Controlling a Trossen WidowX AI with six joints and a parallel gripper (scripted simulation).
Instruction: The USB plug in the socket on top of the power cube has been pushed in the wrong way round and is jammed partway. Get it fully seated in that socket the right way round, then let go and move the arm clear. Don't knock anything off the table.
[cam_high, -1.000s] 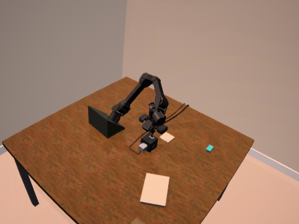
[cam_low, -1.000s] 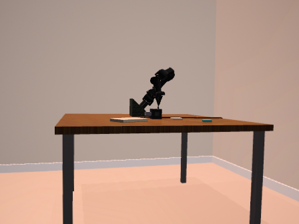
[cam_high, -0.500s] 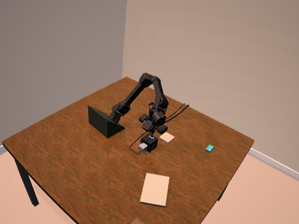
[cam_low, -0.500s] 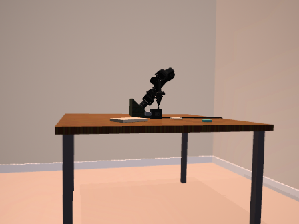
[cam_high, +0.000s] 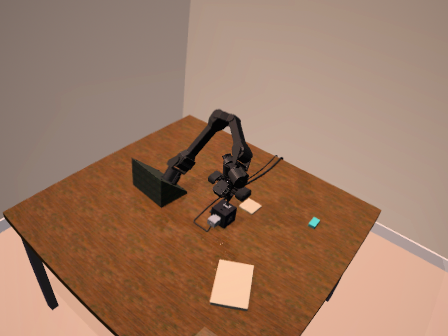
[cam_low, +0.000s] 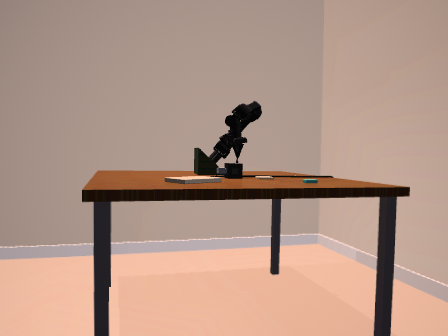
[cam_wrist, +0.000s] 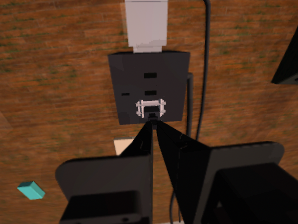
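Note:
The black power cube (cam_high: 218, 214) (cam_low: 233, 171) (cam_wrist: 172, 67) stands on the table. A pale metal outline (cam_wrist: 150, 101) shows around the socket on its top, near the edge by my fingers. My gripper (cam_high: 228, 201) (cam_low: 237, 161) (cam_wrist: 153, 125) points down over that socket, its narrow tips nearly together. It is shut on the USB plug (cam_wrist: 152, 116), a small dark piece at the fingertips, inside the pale outline. How deep the plug sits and which way round it is cannot be told; the fingers hide much of it.
A pale block (cam_high: 214, 220) (cam_low: 221, 171) (cam_wrist: 146, 22) is attached to the cube's side. Black cable (cam_wrist: 206, 60) runs beside the cube. A small cream pad (cam_high: 250, 205) (cam_wrist: 122, 146), a teal block (cam_high: 314, 222) (cam_low: 310, 181) (cam_wrist: 31, 190), a cream book (cam_high: 232, 284) and a dark wedge (cam_high: 150, 182) stand around.

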